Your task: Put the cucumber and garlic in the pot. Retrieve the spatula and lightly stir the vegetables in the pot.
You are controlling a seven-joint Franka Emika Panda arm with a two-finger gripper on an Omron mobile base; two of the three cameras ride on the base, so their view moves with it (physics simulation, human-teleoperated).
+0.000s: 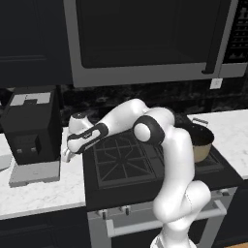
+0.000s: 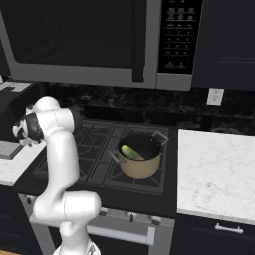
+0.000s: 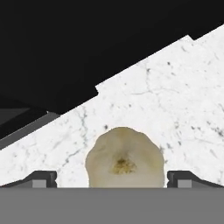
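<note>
Half the garlic [image 3: 124,157] cut off below

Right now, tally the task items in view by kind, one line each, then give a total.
Yellow-green mottled cucumber, lying in the pot: 1
Pale beige round garlic bulb, on the white marble counter between the open gripper tips: 1
Low round cream-tan pot, on the stove: 1
Total: 3

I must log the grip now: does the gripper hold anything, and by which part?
Nothing is held. The gripper is open, its fingertips standing on either side of the garlic, which lies on the white counter.
</note>
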